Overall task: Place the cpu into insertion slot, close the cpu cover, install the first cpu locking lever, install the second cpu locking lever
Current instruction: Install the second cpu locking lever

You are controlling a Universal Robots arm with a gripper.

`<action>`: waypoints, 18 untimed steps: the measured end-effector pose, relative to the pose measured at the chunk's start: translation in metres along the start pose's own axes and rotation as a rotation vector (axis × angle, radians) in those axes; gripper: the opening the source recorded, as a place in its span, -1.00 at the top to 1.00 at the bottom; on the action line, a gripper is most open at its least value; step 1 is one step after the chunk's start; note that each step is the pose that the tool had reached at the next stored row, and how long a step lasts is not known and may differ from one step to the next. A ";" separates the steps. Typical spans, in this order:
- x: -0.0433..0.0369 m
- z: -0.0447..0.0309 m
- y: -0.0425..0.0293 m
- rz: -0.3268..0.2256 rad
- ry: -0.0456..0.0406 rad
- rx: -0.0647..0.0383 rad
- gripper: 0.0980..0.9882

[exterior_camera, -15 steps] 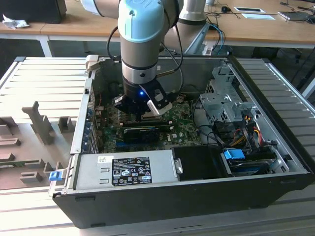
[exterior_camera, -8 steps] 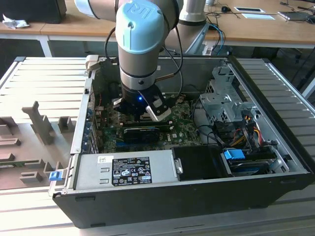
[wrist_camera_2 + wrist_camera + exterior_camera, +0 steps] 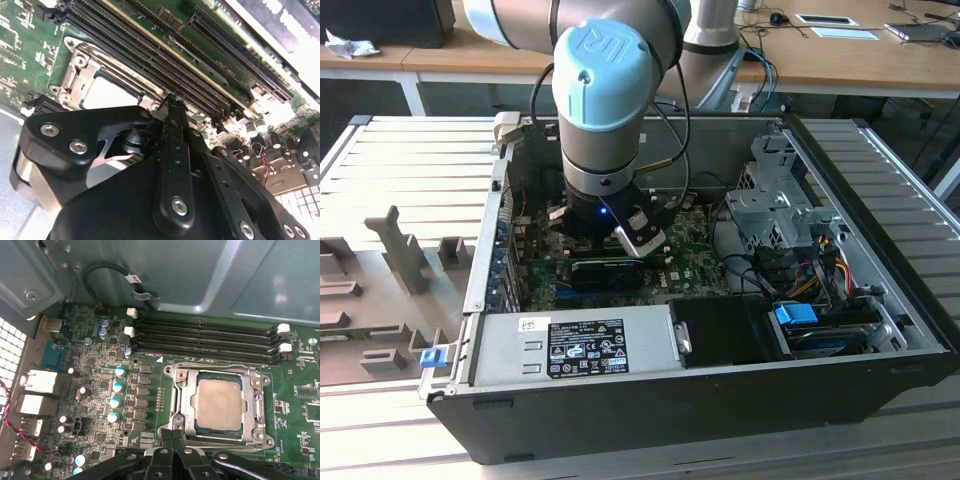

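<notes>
cpu (image 3: 219, 403) in insertion slot (image 3: 218, 437) under cpu cover (image 3: 183, 399), beside 4 memory slots (image 3: 205, 339)

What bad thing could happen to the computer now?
The gripper sits right at the edge of the cpu cover, which lies closed over the cpu. If it pushes crooked, it might bend that thin metal frame. It may also slip off and scrape the tiny parts on the motherboard beside it. The memory slots are close too, so a wide swing could bump them.

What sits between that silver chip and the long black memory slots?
In the first wrist view, the cpu cover frame's edge and a strip of green motherboard separate the cpu from the memory slots.
</notes>
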State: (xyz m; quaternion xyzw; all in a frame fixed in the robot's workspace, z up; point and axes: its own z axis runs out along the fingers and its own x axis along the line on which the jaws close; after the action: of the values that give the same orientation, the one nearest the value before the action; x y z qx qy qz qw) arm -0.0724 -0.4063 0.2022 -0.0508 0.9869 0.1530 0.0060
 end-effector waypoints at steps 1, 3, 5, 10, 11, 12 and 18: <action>0.0002 0.0005 -0.0006 0.000 -0.0007 -0.007 0.98; 0.0005 0.0018 -0.0019 0.000 -0.0022 -0.021 0.98; 0.0007 0.0027 -0.0028 0.000 -0.0028 -0.025 0.98; 0.0009 0.0048 -0.0040 0.000 -0.0035 -0.033 0.98; 0.0011 0.0052 -0.0041 0.000 -0.0036 -0.035 0.98; 0.0016 0.0060 -0.0043 0.000 -0.0040 -0.039 0.98; 0.0048 0.0073 -0.0044 0.000 -0.0057 -0.055 0.98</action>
State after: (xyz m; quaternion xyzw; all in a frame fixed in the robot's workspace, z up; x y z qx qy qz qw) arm -0.0768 -0.4088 0.1938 -0.0507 0.9823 0.1803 0.0074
